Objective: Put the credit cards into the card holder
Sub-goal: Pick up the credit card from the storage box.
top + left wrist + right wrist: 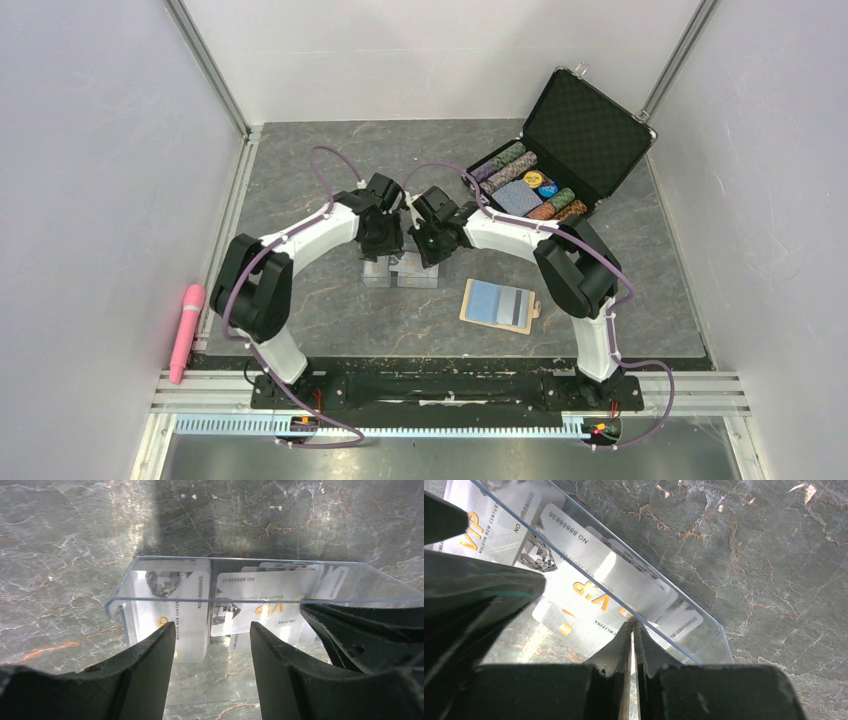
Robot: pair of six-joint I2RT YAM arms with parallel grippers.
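Observation:
Several silvery credit cards (260,592) with gold marks lie in a clear plastic box (400,271) at the table's middle; they also show in the right wrist view (589,582). My left gripper (212,627) is open and empty, its jaws low inside the box just short of the cards. My right gripper (632,625) is shut, its tips at the box's (704,630) wall above the cards, with only a thin pale sliver between the jaws. In the top view both grippers, left (383,243) and right (432,243), meet over the box. The tan card holder (498,305) lies open, blue lining up, to the right.
A black poker-chip case (590,130) stands open at the back right, with chips and a blue deck inside. A pink cylinder (187,330) lies at the left edge. White walls enclose the table. The right gripper's fingers (360,635) crowd the box's right side.

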